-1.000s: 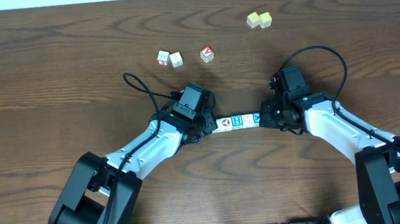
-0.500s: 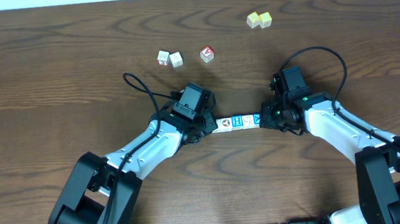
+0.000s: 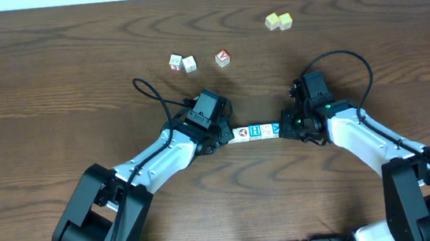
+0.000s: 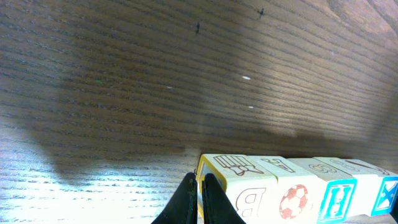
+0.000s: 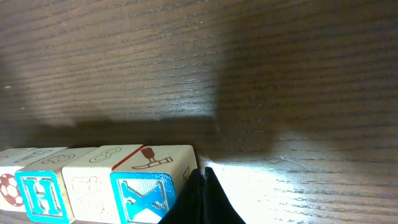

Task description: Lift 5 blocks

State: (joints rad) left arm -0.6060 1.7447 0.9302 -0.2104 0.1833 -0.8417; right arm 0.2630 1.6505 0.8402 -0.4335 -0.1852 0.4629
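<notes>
Several white printed blocks (image 3: 256, 131) form one tight row between my two grippers. My left gripper (image 3: 227, 137) is shut, and its closed fingertips press the row's left end. In the left wrist view the left gripper (image 4: 199, 180) touches the yellow-edged end block with a letter B (image 4: 239, 190); beside that block are a ball block (image 4: 292, 198) and a teal H block (image 4: 336, 200). My right gripper (image 3: 281, 128) is shut too. In the right wrist view the right gripper (image 5: 200, 175) leans on the end block with a blue X (image 5: 143, 194). I cannot tell whether the row touches the table.
Two more small white cubes (image 3: 182, 63) and a red-faced cube (image 3: 222, 57) lie further back on the dark wooden table (image 3: 53, 81). A pair of pale yellow cubes (image 3: 278, 21) sits at the back right. Each arm trails a black cable (image 3: 149, 91).
</notes>
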